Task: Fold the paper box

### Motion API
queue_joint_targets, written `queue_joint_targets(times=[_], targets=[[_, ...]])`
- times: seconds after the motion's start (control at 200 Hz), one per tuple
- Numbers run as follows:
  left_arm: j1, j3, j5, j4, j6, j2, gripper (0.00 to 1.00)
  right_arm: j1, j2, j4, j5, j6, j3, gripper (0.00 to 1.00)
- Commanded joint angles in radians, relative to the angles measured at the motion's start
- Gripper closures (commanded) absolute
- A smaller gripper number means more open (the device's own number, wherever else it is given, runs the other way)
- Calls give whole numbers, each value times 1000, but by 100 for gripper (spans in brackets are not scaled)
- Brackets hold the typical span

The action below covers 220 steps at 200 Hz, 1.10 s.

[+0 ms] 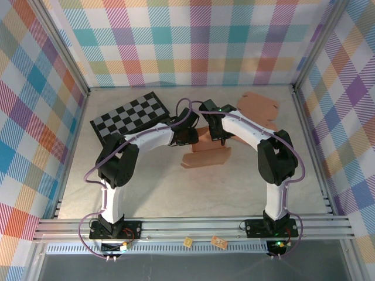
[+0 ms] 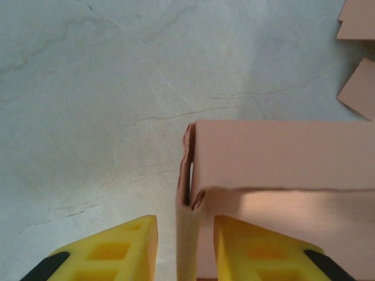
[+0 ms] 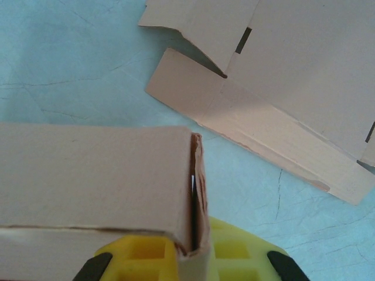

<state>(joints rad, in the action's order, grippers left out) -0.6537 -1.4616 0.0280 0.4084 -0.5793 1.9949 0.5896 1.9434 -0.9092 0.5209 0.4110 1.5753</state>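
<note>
Left claw (image 2: 184, 227) is straddling the upright left flap (image 2: 188, 252) at one end of the box (image 2: 281, 164). Its fingers are standing apart with a thin gap on each side, so it is released and not yet pinching anything. Right claw (image 3: 193, 254) is clenched on the right flap (image 3: 196, 193), seemingly at the box's other end, and is pressing that flap against the side wall. Judging by this, the right claw is bracing the box so it is not sliding, while the left claw is lining up to squeeze its own flap home into the corner slot.

In the top view the box (image 1: 206, 153) is lying mid-surface (image 1: 176, 193), between the two arms' wrists and partly folded, its walls already standing.

Counting:
- **Box:** one is being folded.
- **Blank:** one flat blank (image 1: 261, 108) is waiting behind it to the right, apart from it.
- **Board:** one checkered board (image 1: 132, 114) is lying at the back left, clear of the work.
- **Arms:** two are working.
</note>
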Motion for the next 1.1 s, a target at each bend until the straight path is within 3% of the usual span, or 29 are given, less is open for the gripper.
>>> queue_joint_targets(times=[0.0,0.37,0.605,0.69,0.78,1.095], targets=[[8,-40,10,-32,12,39,73,7,-29,-7,-15,14,-4,100],[-18,-30,86,-12,23,51,99,8,-26,-14,-18,12,6,100],[-28,-19,115,6,20,38,100,9,-22,-13,-22,13,12,100],[-29,-22,113,5,18,24,78,9,-21,-10,-24,13,12,100],[-29,-37,111,16,10,-4,65,9,-25,-5,-24,12,9,100],[-21,-73,92,94,-25,-191,55,7,-48,111,-87,-7,-40,100]])
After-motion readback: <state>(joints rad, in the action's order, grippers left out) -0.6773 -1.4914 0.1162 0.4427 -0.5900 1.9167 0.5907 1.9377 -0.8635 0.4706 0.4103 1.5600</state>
